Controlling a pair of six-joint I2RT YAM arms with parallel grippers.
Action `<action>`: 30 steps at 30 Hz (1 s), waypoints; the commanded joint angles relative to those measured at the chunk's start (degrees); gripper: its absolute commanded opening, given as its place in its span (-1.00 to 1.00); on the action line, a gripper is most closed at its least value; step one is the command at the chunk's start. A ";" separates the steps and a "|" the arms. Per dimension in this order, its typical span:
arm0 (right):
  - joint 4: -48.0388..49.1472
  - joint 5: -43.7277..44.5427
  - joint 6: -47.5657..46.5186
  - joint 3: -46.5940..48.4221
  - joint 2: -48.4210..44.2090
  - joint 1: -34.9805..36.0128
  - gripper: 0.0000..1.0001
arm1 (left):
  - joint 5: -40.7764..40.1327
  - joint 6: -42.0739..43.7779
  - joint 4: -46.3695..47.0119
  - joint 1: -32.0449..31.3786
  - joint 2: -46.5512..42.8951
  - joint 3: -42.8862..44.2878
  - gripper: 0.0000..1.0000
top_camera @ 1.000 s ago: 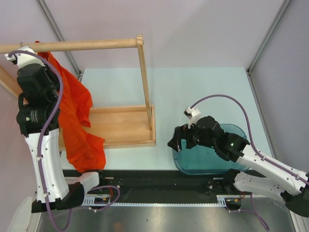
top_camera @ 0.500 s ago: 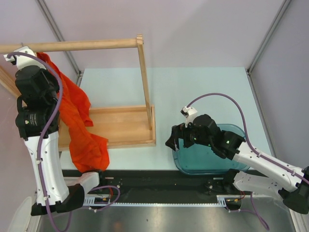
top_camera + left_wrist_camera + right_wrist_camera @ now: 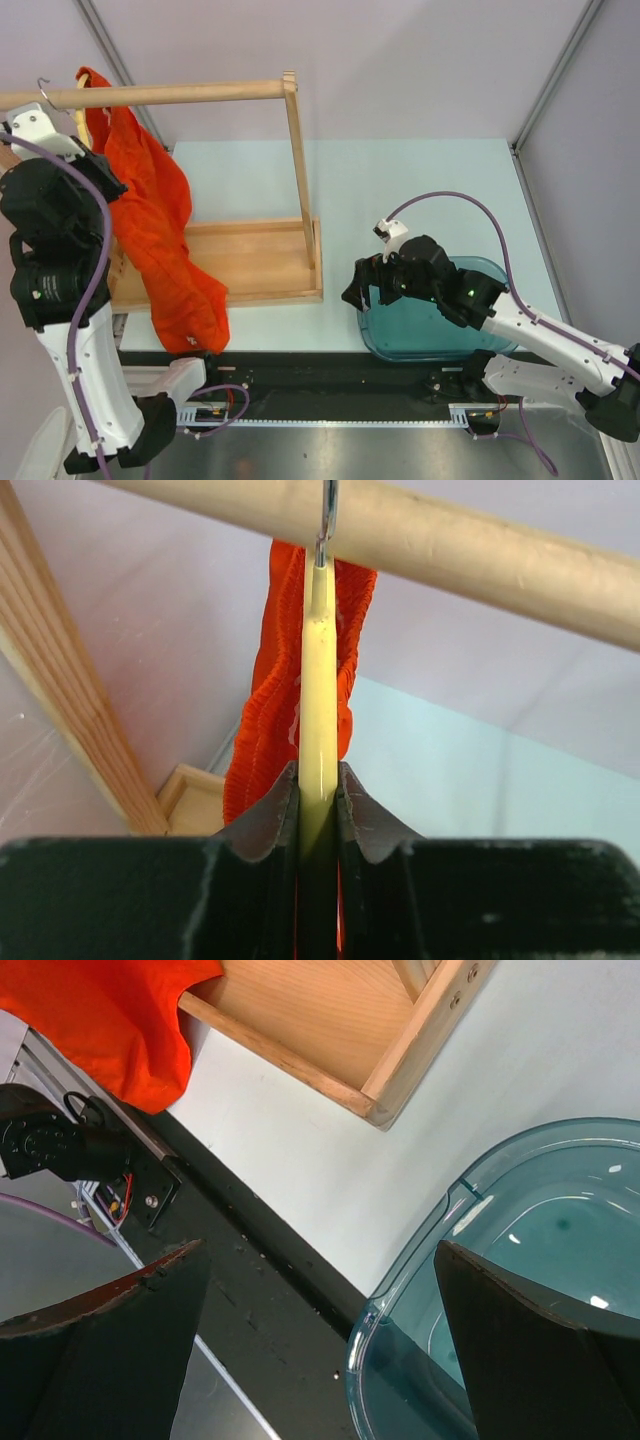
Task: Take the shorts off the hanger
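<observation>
No word, number or brand can be read in any of the views. The only thing that looks like print is a faint pale marking on the black round motor housing of the left arm (image 3: 45,288), at about nine o'clock in the overhead view, and it is too small and blurred to make out.
</observation>
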 commanded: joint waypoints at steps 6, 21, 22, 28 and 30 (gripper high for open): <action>0.56 -0.14 0.19 3.28 0.37 0.51 1.00 | 9.97 -3.55 3.92 0.40 -7.77 0.67 -0.99; 0.65 -0.32 -0.16 2.84 1.68 0.51 1.00 | 29.31 -5.93 16.03 0.40 -25.44 -21.47 -0.99; 0.73 -0.40 -0.25 2.84 2.12 0.51 0.99 | 30.10 -5.75 16.48 0.49 -26.15 -23.66 -0.99; 1.35 -1.20 -0.33 3.19 3.44 0.51 0.99 | 32.82 -3.73 22.71 0.40 -30.81 -31.58 -0.99; 1.44 -1.20 -0.34 3.11 3.45 0.51 0.99 | 34.67 -3.73 22.98 0.48 -31.07 -32.12 -0.99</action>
